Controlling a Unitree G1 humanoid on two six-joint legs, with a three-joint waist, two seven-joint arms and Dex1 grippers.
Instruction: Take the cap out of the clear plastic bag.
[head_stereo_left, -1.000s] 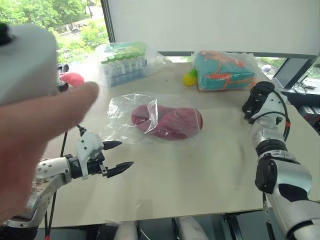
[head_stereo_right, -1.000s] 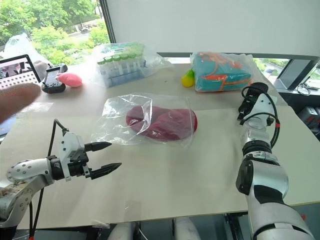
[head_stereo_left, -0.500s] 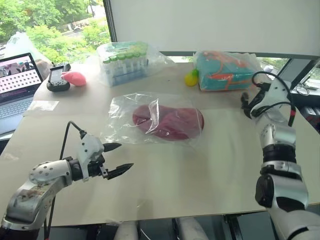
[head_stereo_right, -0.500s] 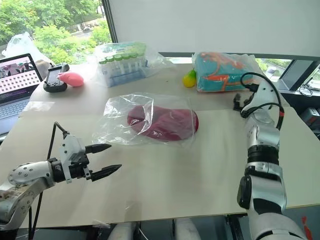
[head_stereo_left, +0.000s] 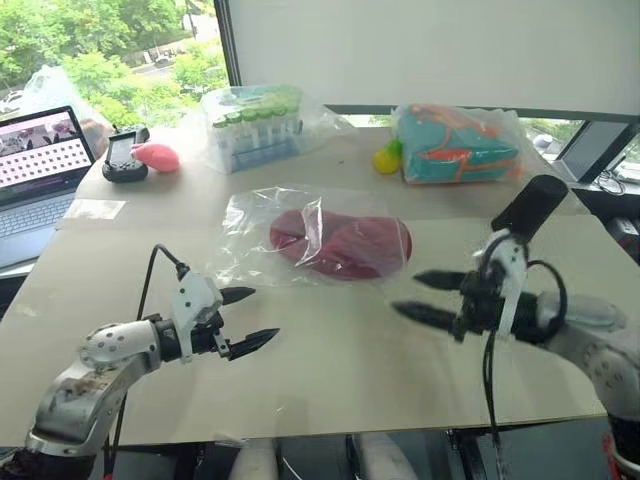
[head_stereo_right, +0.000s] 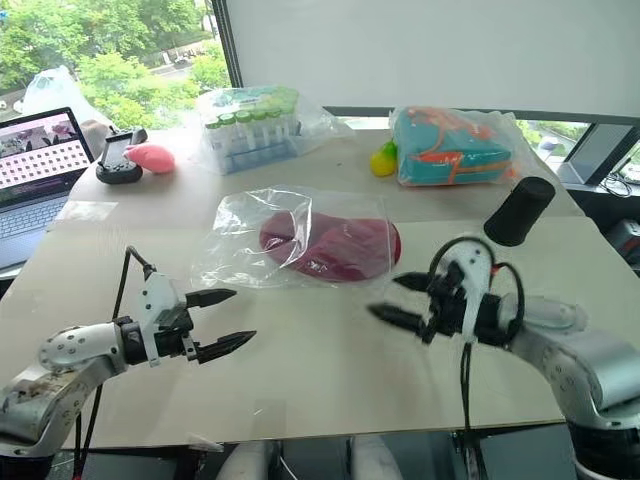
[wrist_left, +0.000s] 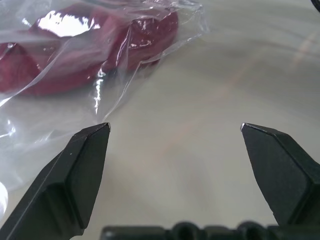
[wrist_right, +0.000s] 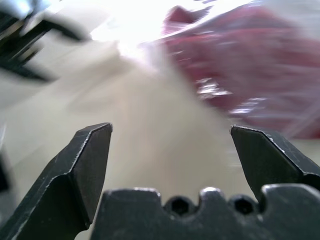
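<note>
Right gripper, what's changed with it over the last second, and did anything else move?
The right gripper rose a little and swung in from the right to hover over the table, jaws open, beside the clear plastic bag. The left gripper, bag and cap stayed put.

Daylight is admitted through the window (head_stereo_left: 110, 50) behind the surface (head_stereo_left: 340, 370), on the robot's left; the trees outside are rendered bright but not blown out. The pale surface is evenly lit, with only faint, soft shadows cast under the arms. Specular glints are seen on the clear plastic bag (head_stereo_left: 250, 225), strongest in the left wrist view, where a white glare patch sits on the film over the cap (wrist_left: 145, 42). Both head views are sharp. The left wrist view is mostly crisp, slightly soft toward the far edge. The right wrist view is heavily smeared by motion blur: the cap is streaked and the far corner is washed out to white, while the fingers (wrist_right: 85, 165) stay sharp.
</note>
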